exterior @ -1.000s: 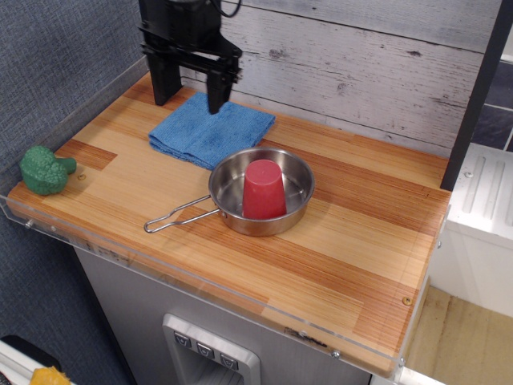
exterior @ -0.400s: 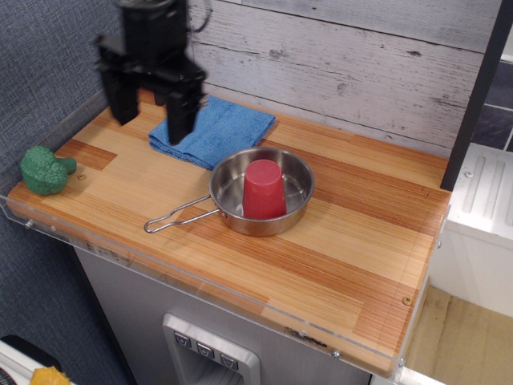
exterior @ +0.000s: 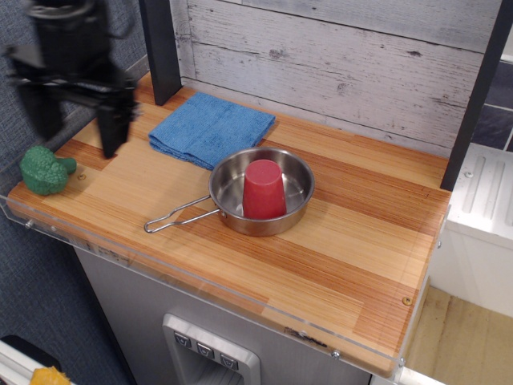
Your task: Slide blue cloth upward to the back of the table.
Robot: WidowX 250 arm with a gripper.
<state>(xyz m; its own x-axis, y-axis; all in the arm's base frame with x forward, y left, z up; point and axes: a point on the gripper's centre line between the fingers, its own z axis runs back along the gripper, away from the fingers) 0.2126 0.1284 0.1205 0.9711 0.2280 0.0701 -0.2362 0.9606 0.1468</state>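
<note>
The blue cloth [exterior: 211,128] lies folded and flat at the back left of the striped wood table [exterior: 361,233], close to the plank wall. My gripper [exterior: 76,138] is black and blurred, raised above the table's left side, well left of the cloth and not touching it. Its two fingers [exterior: 110,128] hang apart with nothing between them.
A steel pan [exterior: 262,192] with a wire handle sits mid-table right in front of the cloth, holding an upturned red cup [exterior: 264,189]. A green broccoli toy [exterior: 46,169] lies at the left edge below my gripper. A clear acrylic rim [exterior: 200,281] edges the front.
My gripper has risen off the cloth's back edge and swung left and toward the front, now over the table's left side. The cloth has stayed where it was.
</note>
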